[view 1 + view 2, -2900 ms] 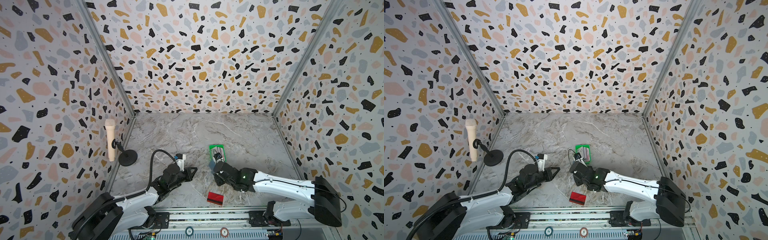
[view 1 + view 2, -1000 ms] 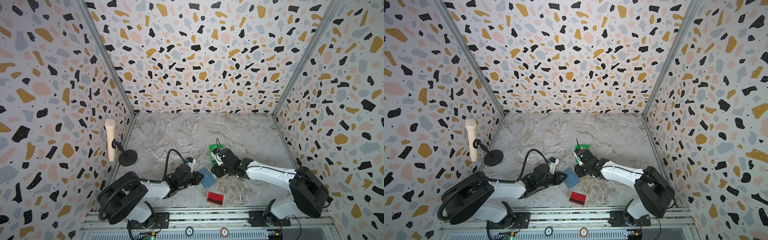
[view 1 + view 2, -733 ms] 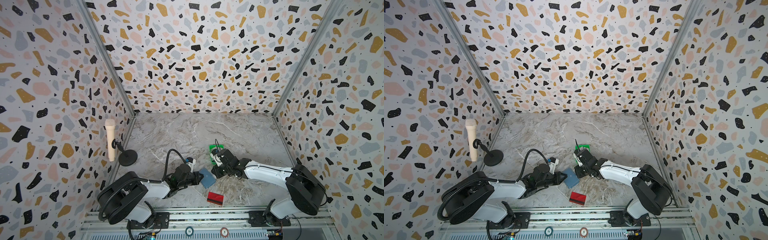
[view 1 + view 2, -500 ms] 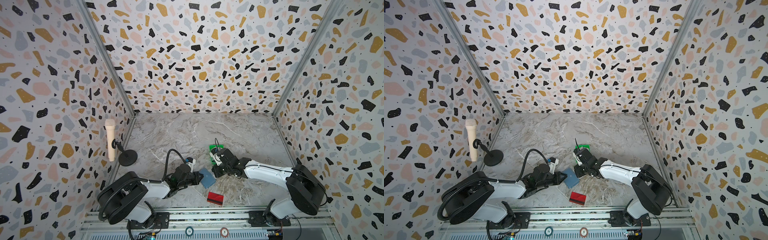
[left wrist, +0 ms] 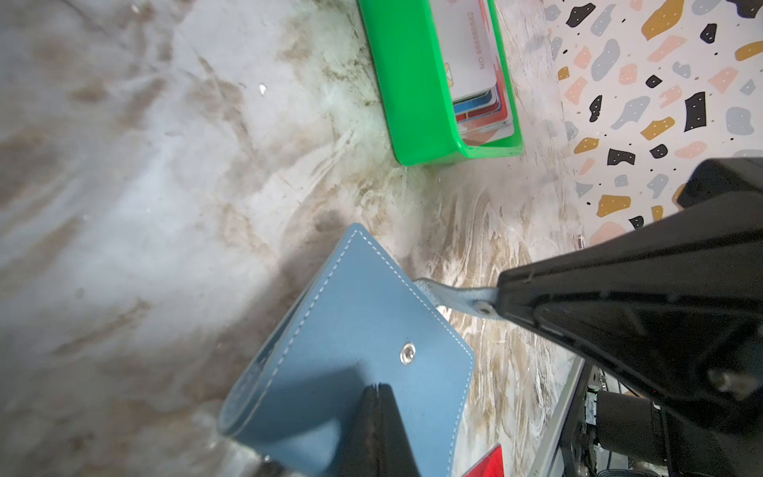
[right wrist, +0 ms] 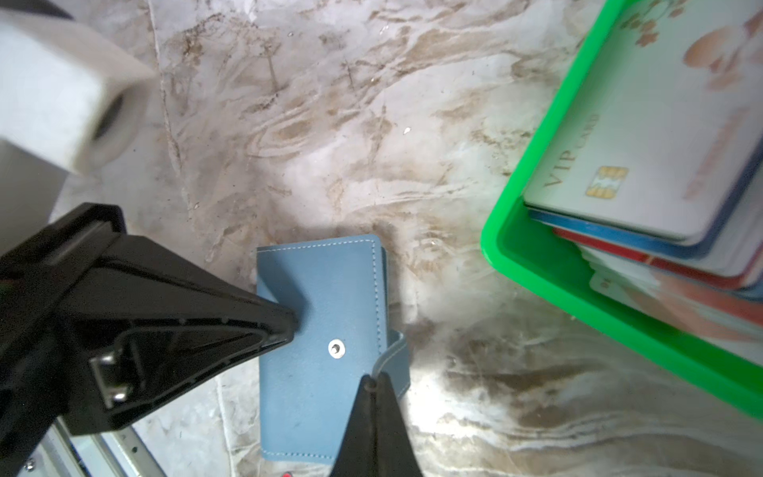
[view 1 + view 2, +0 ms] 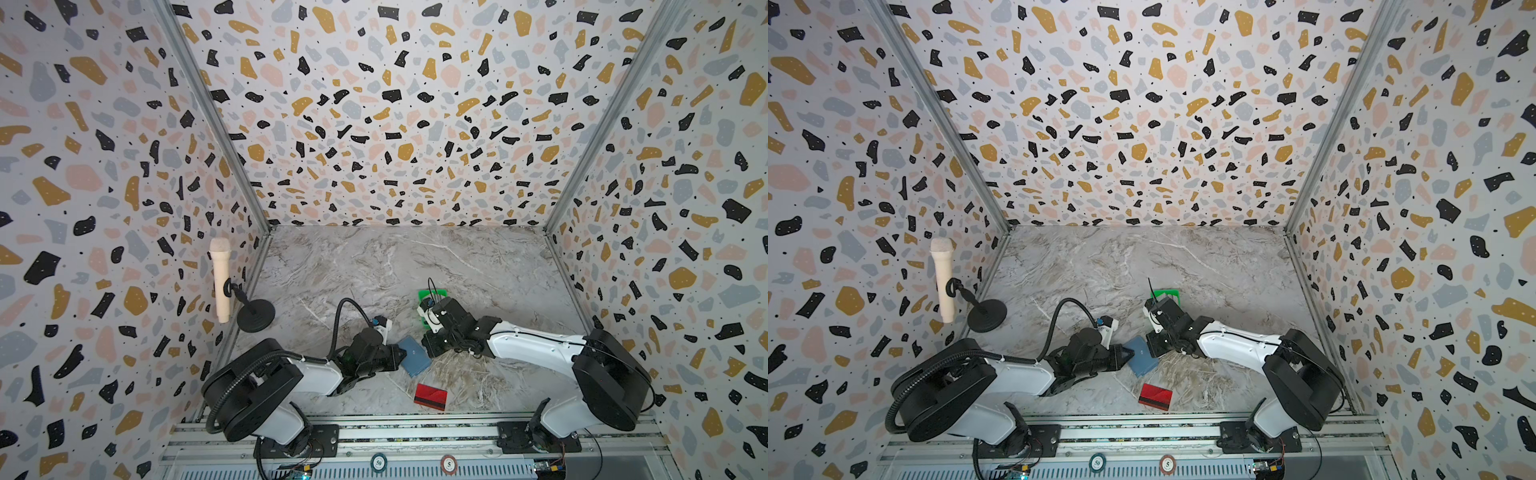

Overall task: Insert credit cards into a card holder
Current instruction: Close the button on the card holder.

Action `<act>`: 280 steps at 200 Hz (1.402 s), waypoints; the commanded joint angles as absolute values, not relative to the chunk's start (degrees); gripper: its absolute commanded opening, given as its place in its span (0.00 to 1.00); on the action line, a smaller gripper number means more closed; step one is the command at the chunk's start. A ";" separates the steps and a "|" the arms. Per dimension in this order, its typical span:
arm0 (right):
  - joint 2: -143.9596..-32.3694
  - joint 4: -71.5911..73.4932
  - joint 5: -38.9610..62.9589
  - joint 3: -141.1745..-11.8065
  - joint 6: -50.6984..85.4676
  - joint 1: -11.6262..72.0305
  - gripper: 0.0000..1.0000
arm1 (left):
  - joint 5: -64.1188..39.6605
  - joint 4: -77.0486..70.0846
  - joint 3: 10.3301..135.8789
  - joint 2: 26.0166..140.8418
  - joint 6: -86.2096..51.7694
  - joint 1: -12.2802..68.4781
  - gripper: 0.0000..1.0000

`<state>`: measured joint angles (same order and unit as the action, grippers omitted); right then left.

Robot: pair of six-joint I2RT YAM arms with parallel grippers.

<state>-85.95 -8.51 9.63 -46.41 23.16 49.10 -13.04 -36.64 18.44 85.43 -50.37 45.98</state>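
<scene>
The card holder (image 7: 414, 357) (image 7: 1143, 357), a dusty-blue wallet, lies folded on the marble floor between both arms. My left gripper (image 5: 377, 386) (image 7: 402, 354) is shut, its tip resting on the wallet's cover (image 5: 351, 326). My right gripper (image 6: 373, 378) (image 7: 428, 349) is shut on the wallet's snap tab (image 5: 458, 295) (image 6: 396, 351), which stands pulled away from the snap stud (image 6: 336, 348). A red credit card with a dark stripe (image 7: 431, 397) (image 7: 1155, 397) lies flat nearer the front rail. Several more credit cards (image 6: 644, 144) (image 5: 470, 53) are stacked in a green tray.
The bright green tray (image 6: 536, 264) (image 5: 413, 82) (image 7: 424, 296) sits just behind the right wrist. A cream microphone (image 7: 219, 282) on a black stand (image 7: 255, 316) is by the left wall. Terrazzo walls enclose three sides; a metal rail (image 7: 415, 432) runs along the front.
My right gripper's jaws have closed onto the snap tab over the last second. Both arms have come down to the card holder, and the left gripper has stayed shut.
</scene>
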 commanded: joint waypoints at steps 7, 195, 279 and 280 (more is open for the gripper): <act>-86.14 -8.80 10.49 -48.93 23.63 50.46 0.00 | -13.00 -37.44 19.15 86.93 -48.85 46.15 0.00; -93.60 -10.24 5.86 -52.45 22.97 53.62 0.00 | -14.38 -40.32 17.93 89.19 -49.22 45.54 0.00; -96.32 -14.75 1.93 -53.03 22.18 56.35 0.00 | -15.33 -42.29 16.96 89.96 -50.05 44.49 0.00; -96.32 -14.76 1.93 -52.97 22.21 56.39 0.00 | -15.36 -42.42 16.96 89.94 -50.07 44.48 0.00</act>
